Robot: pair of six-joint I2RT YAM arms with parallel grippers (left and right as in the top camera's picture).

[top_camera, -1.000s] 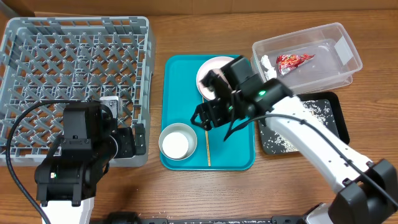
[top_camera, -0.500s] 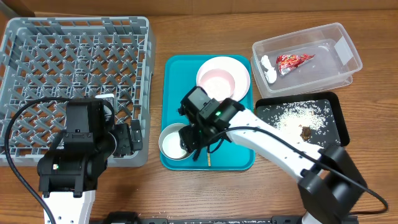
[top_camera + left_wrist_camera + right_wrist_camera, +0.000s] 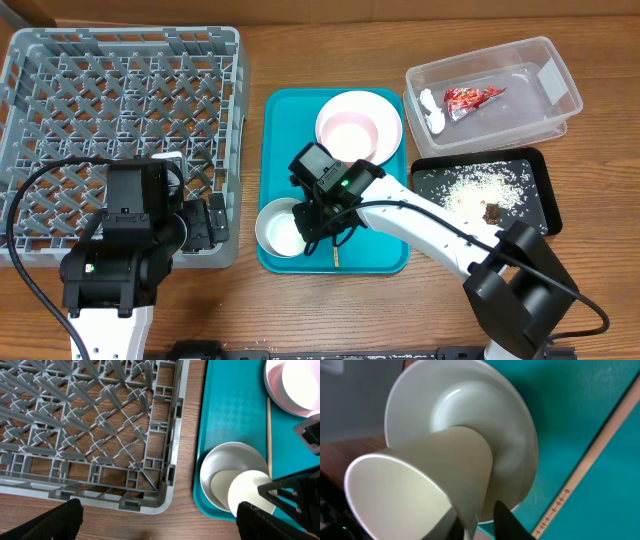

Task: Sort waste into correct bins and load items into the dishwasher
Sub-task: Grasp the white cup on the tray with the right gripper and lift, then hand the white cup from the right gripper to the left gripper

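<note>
A small white cup (image 3: 420, 480) leans inside the light grey bowl (image 3: 470, 410) at the front left of the teal tray (image 3: 285, 130). My right gripper (image 3: 482, 520) is closing on the cup's wall, one finger inside the rim and one outside; from overhead the right gripper (image 3: 312, 222) hides most of the cup. The thin wooden stick (image 3: 335, 250) lies just right of the grey bowl (image 3: 275, 228). A pinkish bowl (image 3: 355, 130) sits on the white plate (image 3: 328, 112) at the tray's far end. My left gripper (image 3: 160, 527) hangs open over the dishwasher rack (image 3: 100, 420), near its right edge.
The clear tub (image 3: 545, 105) at the back right holds the red-and-white wrapper (image 3: 472, 98) and a white tissue (image 3: 430, 108). The black tray (image 3: 535, 215) in front of it holds rice grains (image 3: 480, 185) and a brown scrap (image 3: 491, 212). The grey rack (image 3: 120, 120) fills the left side.
My right gripper came from over the plate down to the grey bowl and is closing on the cup's wall. The left arm has stayed where it was.
</note>
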